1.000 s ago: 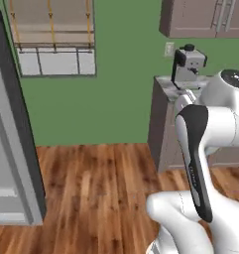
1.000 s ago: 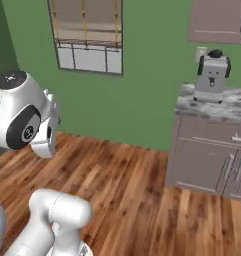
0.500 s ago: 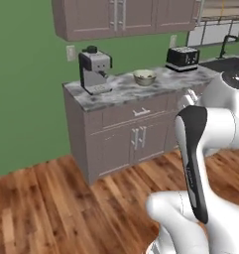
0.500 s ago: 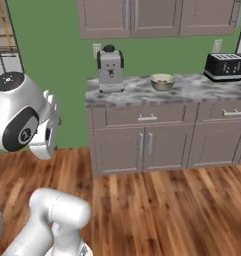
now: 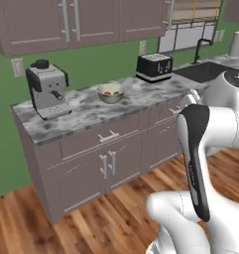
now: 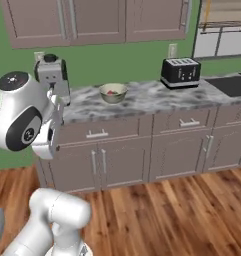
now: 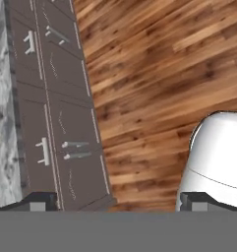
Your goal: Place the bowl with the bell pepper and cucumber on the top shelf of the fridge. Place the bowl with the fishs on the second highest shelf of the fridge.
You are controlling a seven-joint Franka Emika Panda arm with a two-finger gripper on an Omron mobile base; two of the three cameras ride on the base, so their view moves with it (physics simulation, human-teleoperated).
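A small pale bowl stands on the marble counter between the coffee machine and the toaster. Red and green bits show inside it, too small to name. My gripper is open with nothing between its fingertips. It hangs out in front of the counter and looks down over the cabinet fronts and the wooden floor. The fridge and the bowl with the fishs are out of view.
A coffee machine stands at the counter's left end. A black toaster sits further right, then a dark sink with a faucet. Wall cabinets hang above. Wooden floor lies before the counter.
The whole view has swung as the base turned: from a green wall and window to the counter, which has slid across to face me. The gripper stays open.
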